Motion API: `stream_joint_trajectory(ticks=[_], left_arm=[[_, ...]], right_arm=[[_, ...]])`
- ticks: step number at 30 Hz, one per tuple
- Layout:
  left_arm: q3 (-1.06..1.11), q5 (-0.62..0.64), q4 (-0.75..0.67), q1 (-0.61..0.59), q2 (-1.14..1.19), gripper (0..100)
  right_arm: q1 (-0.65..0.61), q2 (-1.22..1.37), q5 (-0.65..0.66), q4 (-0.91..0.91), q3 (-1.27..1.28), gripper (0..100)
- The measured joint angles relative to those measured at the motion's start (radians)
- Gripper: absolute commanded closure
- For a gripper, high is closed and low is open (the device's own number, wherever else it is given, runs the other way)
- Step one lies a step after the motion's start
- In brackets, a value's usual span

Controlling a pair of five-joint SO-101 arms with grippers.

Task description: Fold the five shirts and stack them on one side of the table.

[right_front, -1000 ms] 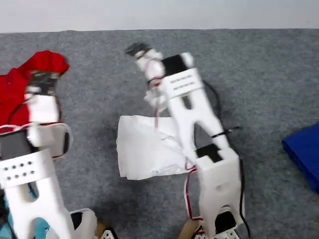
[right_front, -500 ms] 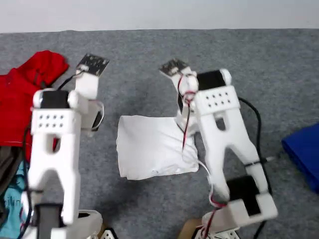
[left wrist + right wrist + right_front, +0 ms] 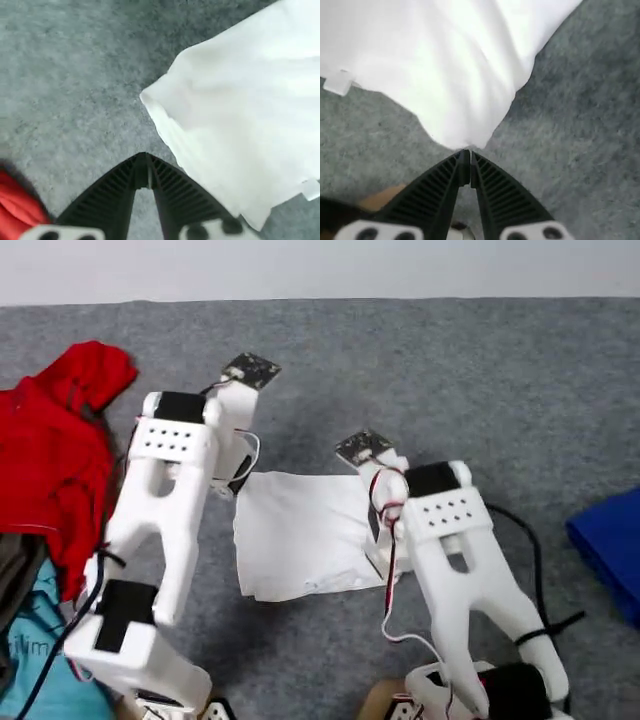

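The high camera looks steeply down on the grey table [image 3: 520, 390] from its near edge. Both wrist cameras look down from close by; all three share the white shirt [image 3: 300, 540].

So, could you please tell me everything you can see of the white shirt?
The white shirt is soft cloth, folded into a rough rectangle with layered edges and a small tag at one edge. It lies flat on the grey table; the left pincer and right pincer, both shut, each sit by a corner.

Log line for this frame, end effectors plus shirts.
left end effector: shut, by white shirt corner | right end effector: shut, opposite side | red shirt: crumpled, left | blue shirt: right edge
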Motion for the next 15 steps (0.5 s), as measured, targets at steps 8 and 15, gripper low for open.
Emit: stream_joint_trajectory(ticks=[8,15], left_arm=[[0.0,-0.02,-0.061,0.006,0.101,100],[-0.008,-0.032,-0.069,0.006,0.112,100]], right_arm=[[0.0,-0.009,0.0,-0.101,0.023,99.0],[0.0,-0.017,0.0,-0.04,-0.015,99.0]])
